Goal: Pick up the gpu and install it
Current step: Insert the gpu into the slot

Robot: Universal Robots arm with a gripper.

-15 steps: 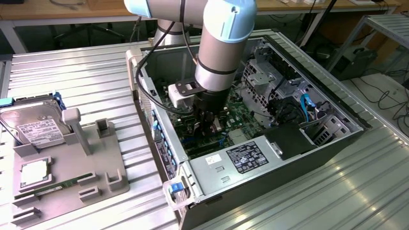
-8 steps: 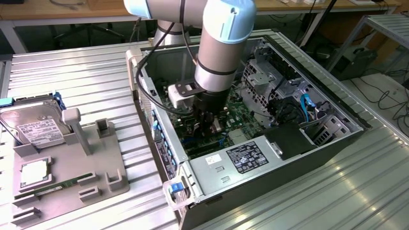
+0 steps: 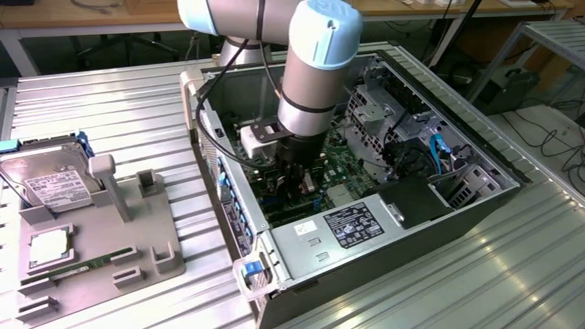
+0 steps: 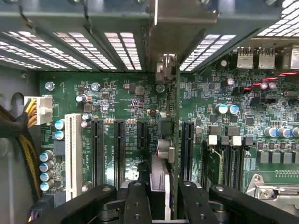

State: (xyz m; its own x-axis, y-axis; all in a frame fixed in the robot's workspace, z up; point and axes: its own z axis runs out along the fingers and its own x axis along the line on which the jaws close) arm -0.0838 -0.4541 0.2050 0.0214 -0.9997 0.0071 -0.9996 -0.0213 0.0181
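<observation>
In the wrist view the gpu [image 4: 166,150] is seen edge-on, a thin dark card running away from my gripper [image 4: 164,201] toward the case's rear wall, where its silver end bracket [image 4: 184,17] lies against the slot openings. The black fingers [image 4: 137,200] are shut on the card from both sides. It stands upright over the green motherboard [image 4: 121,100], between the black expansion slots [image 4: 120,149] and another black slot [image 4: 187,144]. From the exterior view, my gripper [image 3: 297,168] reaches down inside the open computer case [image 3: 494,171], with the gpu [image 3: 305,185] just below it at the board.
A white slot [image 4: 73,154] and a yellow-black cable bundle [image 4: 25,140] lie beside the slots. The silver power supply [image 3: 352,226] fills the case's near end. Outside the case, a hard drive [image 3: 51,181] and a green memory stick [image 3: 82,264] rest on a grey fixture [image 3: 137,240].
</observation>
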